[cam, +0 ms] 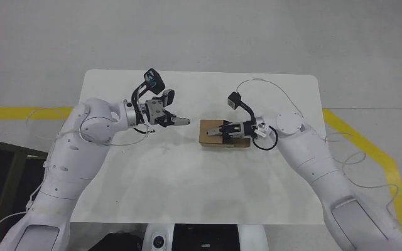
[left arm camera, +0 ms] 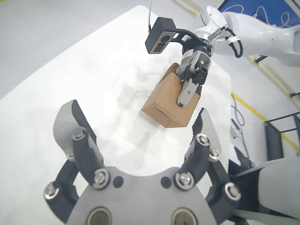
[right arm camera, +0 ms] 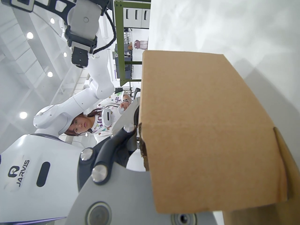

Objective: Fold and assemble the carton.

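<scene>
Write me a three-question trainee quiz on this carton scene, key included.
1. True or false: the left gripper has its jaws spread wide with nothing between them.
2. Multiple choice: the carton is A) lifted clear of the table, B) resting on the table as a formed box, C) lying flat and unfolded.
3. Fill in: the jaws closed on a panel of the carton belong to the ____ arm.
Key: 1 true; 2 A; 3 right, that is, the right gripper.
</scene>
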